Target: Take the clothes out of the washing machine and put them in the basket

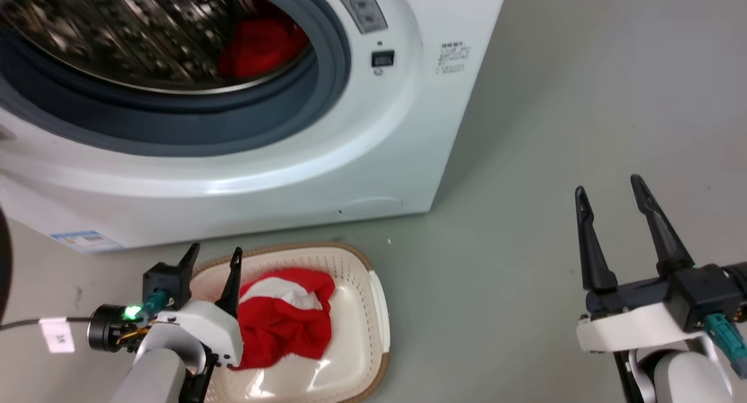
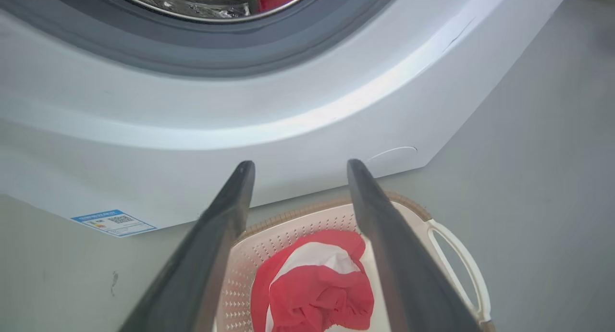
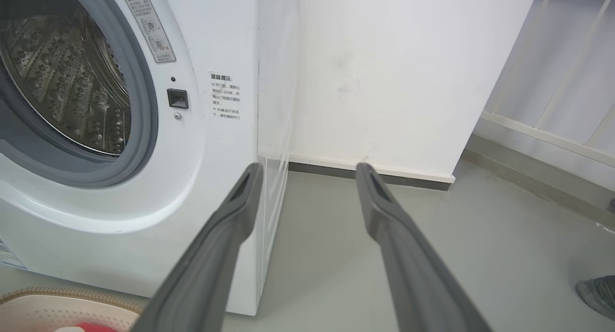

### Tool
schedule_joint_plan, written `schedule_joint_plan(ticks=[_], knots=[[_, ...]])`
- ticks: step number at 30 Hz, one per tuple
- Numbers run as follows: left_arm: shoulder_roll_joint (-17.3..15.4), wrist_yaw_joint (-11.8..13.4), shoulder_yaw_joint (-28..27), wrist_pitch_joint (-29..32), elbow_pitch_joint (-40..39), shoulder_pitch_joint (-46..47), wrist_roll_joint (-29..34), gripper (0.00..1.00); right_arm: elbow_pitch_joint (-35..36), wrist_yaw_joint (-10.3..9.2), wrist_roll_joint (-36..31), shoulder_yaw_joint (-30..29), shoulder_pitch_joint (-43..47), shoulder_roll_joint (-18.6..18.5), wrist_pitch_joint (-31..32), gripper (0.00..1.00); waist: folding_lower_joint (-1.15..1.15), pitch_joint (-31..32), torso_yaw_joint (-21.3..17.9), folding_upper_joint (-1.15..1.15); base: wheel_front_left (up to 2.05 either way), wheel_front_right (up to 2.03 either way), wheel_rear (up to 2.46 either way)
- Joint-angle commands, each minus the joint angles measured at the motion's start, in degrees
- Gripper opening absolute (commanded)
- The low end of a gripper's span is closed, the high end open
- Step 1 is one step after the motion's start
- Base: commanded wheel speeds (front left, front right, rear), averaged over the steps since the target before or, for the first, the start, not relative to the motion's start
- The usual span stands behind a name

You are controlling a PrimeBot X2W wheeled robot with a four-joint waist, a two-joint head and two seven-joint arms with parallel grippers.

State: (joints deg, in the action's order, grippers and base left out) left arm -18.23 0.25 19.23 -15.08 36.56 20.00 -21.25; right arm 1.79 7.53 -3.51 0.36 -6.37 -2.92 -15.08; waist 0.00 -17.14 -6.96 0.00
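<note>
A red garment with a white panel (image 1: 286, 321) lies crumpled in the cream basket (image 1: 373, 309) on the floor before the white washing machine (image 1: 350, 158). Another red garment (image 1: 262, 44) lies inside the steel drum, at its right side. My left gripper (image 1: 215, 252) hovers open and empty over the basket's left rim. From the left wrist, the garment (image 2: 312, 284) shows between my fingers in the basket (image 2: 269, 245), and the washing machine (image 2: 288, 106) rises behind. To the right of the machine, over bare floor, my right gripper (image 1: 607, 187) is open and holds nothing.
The machine's door opening faces me, with a grey rubber seal (image 1: 175, 123) around it. Grey floor (image 1: 554, 100) stretches to the right of the machine. A white wall (image 3: 384, 72) stands behind. A person's dark shoe (image 3: 598, 293) rests on the floor at the far right.
</note>
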Motion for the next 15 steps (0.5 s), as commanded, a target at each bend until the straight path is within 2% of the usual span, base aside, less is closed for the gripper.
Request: schedule_joint_plan(ticks=[1, 9, 15], knots=[[0.0, 0.4, -1.3, -0.1, -2.6, -2.3, 0.8, 1.0, -0.4, -0.08, 0.3, 0.0, 1.0, 0.1, -0.1, 1.0, 0.0, 3.3, 1.0, 0.0, 0.0, 0.0, 0.0], [-0.1, 0.1, -3.9, -0.1, -9.3, -4.7, 2.4, 1.0, -0.7, -0.08, 1.0, 0.2, 2.2, 0.1, -0.1, 1.0, 0.0, 5.3, 0.5, 0.0, 0.0, 0.0, 0.0], [-1.1, -0.6, -4.7, 1.8, -11.9, -0.5, 1.2, 1.0, -0.3, -0.08, 1.8, 0.3, 1.7, 0.1, -0.1, 1.0, 0.0, 3.3, -1.1, 0.0, 0.0, 0.0, 0.0]])
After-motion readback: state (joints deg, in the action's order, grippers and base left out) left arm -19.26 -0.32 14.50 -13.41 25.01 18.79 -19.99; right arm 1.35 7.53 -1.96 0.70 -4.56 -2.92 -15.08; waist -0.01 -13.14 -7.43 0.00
